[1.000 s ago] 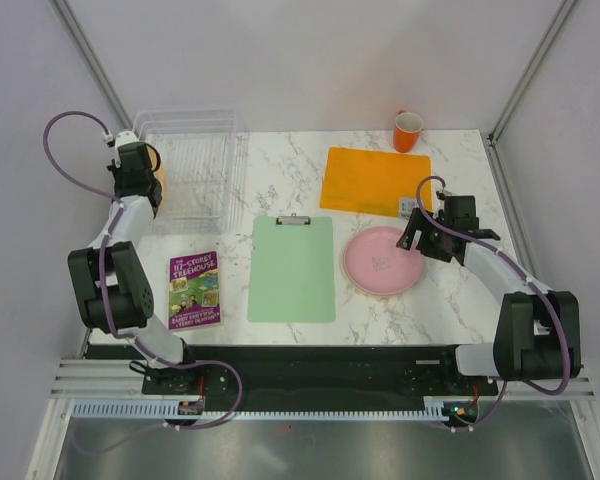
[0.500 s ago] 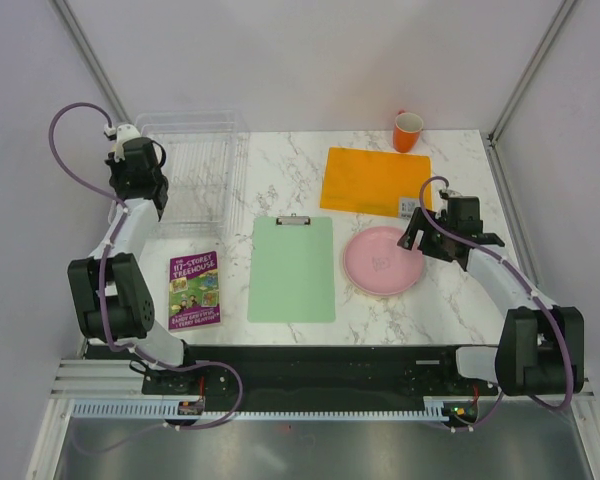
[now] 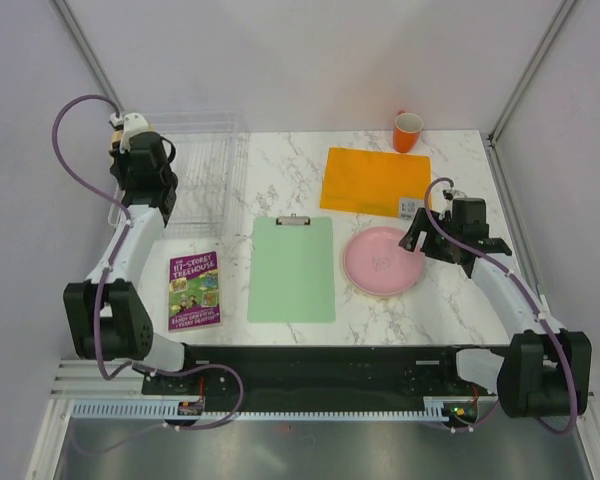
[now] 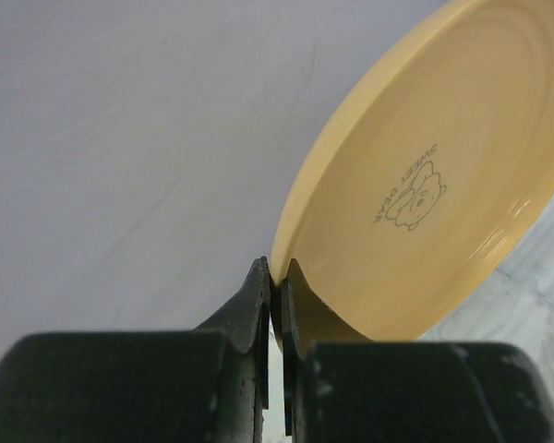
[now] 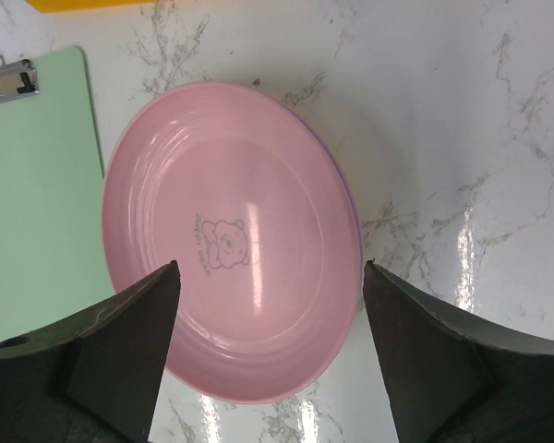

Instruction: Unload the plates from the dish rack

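Locate the left hand (image 4: 275,277) at the far left of the counter (image 3: 280,170), over the left side of the dish rack (image 3: 202,175). In the left wrist view, its two fingers are pressed together on the rim of a yellow-orange plate (image 4: 425,185), with only the thin plate edge between them. That plate stands tilted on edge, its hollow face with a small printed bear turned toward the camera and a pale wall behind it. You cannot tell from these views whether the plate's lower edge touches the rack. Locate the right hand (image 5: 270,277) on the right side of the counter, above the pink plate (image 5: 231,240). Its fingers (image 5: 120,360) stand wide apart, one on each side of the plate in the right wrist view, and they grip nothing. The pink plate lies flat, face up, just right of the green clipboard (image 3: 292,268). Note the thin lilac edge (image 5: 357,231) showing along the pink plate's right rim: a lilac plate lies directly under it. An orange sheet (image 3: 376,181) lies beyond the pink plate, and an orange mug (image 3: 408,131) stands upright near the far edge, behind that sheet. A purple book (image 3: 195,290) lies flat on the near left of the counter, between the rack and the left arm's base.
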Available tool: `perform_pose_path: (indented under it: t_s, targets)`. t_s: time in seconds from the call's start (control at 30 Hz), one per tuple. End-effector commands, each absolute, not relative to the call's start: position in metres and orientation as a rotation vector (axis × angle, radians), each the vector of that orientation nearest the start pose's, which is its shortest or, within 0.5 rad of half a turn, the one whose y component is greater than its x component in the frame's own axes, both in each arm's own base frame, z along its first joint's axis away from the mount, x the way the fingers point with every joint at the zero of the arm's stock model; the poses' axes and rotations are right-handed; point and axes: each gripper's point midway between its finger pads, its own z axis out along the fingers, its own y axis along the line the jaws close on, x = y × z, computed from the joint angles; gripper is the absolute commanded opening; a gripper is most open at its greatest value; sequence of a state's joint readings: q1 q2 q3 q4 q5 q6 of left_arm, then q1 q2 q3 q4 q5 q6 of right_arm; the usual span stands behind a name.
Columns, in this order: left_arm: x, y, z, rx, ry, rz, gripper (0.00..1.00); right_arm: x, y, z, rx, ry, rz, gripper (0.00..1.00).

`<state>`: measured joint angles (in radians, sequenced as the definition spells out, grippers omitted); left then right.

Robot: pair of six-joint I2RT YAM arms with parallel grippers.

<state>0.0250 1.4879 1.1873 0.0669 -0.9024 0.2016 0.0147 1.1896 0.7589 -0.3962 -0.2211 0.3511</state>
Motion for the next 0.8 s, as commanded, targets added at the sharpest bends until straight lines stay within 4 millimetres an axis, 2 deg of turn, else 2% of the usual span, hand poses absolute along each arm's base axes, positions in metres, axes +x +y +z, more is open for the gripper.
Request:
perform_pose_path:
  t_s: [0.0, 0.03, 0.07, 0.1, 0.13, 0.2, 0.23, 0.3, 0.33, 0.43, 0.53, 0.63, 0.77]
  targets:
    - [0.374, 0.132, 0.331, -0.564, 1.668, 0.736, 0.02, 0.303, 0.064, 0.144, 0.246, 2.308, 0.491, 0.87]
    - [0.382, 0.102, 0.326, -0.534, 1.697, 0.544, 0.02, 0.301, 0.066, 0.156, 0.227, 2.276, 0.514, 0.87]
    - [0.378, 0.09, 0.325, -0.513, 1.712, 0.458, 0.02, 0.301, 0.07, 0.163, 0.214, 2.259, 0.536, 0.87]
    - [0.371, 0.078, 0.318, -0.486, 1.755, 0.382, 0.02, 0.299, 0.074, 0.17, 0.198, 2.241, 0.567, 0.87]
    - [0.364, 0.054, 0.319, -0.471, 1.755, 0.201, 0.02, 0.295, 0.082, 0.183, 0.162, 2.208, 0.624, 0.86]
    - [0.353, 0.026, 0.311, -0.429, 1.792, 0.028, 0.02, 0.292, 0.09, 0.196, 0.147, 2.178, 0.676, 0.86]
    - [0.344, -0.001, 0.308, -0.394, 1.805, -0.15, 0.02, 0.289, 0.095, 0.207, 0.12, 2.15, 0.705, 0.85]
    - [0.332, -0.026, 0.303, -0.378, 1.817, -0.298, 0.02, 0.286, 0.099, 0.215, 0.122, 2.132, 0.727, 0.85]
    - [0.32, -0.049, 0.297, -0.371, 1.834, -0.439, 0.02, 0.284, 0.102, 0.223, 0.111, 2.109, 0.741, 0.85]
    - [0.303, -0.089, 0.283, -0.344, 1.889, -0.637, 0.02, 0.28, 0.115, 0.243, 0.093, 2.052, 0.815, 0.85]
    - [0.288, -0.118, 0.272, -0.301, 1.925, -0.71, 0.02, 0.277, 0.134, 0.264, 0.057, 1.986, 0.9, 0.84]
    - [0.278, -0.137, 0.265, -0.284, 1.95, -0.771, 0.02, 0.274, 0.153, 0.275, 0.022, 1.962, 0.929, 0.84]
    - [0.272, -0.154, 0.263, -0.255, 1.958, -0.816, 0.02, 0.272, 0.175, 0.271, -0.007, 1.976, 0.949, 0.84]
